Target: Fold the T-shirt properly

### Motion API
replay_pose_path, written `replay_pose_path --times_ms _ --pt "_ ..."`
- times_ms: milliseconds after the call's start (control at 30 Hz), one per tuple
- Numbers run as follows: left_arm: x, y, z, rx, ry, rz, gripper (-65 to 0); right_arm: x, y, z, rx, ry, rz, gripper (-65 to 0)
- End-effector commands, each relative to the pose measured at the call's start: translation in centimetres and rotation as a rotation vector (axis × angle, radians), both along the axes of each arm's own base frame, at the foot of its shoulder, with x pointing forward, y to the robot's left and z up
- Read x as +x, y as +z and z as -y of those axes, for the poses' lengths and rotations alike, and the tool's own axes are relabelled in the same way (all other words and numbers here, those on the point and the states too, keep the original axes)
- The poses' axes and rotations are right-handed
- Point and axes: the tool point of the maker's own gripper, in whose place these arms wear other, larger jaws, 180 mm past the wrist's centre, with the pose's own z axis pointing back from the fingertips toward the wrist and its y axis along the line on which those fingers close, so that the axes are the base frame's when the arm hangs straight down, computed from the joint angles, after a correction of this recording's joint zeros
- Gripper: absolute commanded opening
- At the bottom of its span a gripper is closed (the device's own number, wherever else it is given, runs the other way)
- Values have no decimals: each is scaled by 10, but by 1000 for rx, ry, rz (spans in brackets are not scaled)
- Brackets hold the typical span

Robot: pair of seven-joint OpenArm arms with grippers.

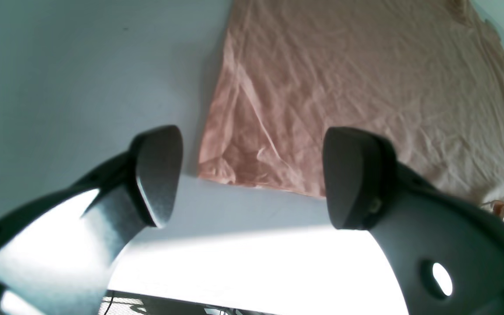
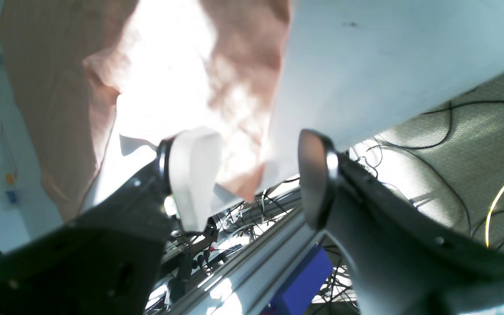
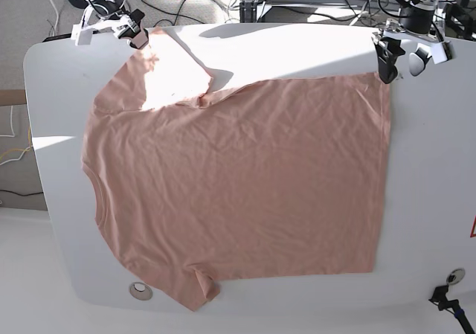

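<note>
T-shirt (image 3: 238,185) flat on table (image 3: 424,200); left tool (image 3: 401,59) at one o'clock, right tool (image 3: 123,27) at eleven, both open, empty: each should pinch one far corner squarely.

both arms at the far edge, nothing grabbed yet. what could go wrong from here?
1. Left gripper hangs open just off the T-shirt hem corner; closing there may miss the cloth.
2. Right gripper is open over a sleeve tip at the table edge; it might pinch one layer only.
3. Wrinkled fabric could fold crooked.
</note>
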Motion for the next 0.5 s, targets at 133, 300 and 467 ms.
replay_pose_path --times_ms 133,300,467 --pt "3 9 -1 14 -13 34 -175 9 2 -21 38 43 29 -342" --pt "5 11 -3 29 -30 34 -175 10 -5 -22 51 38 15 -342" --pt "5 11 -3 29 -30 34 -175 9 -5 -21 50 38 13 -342"
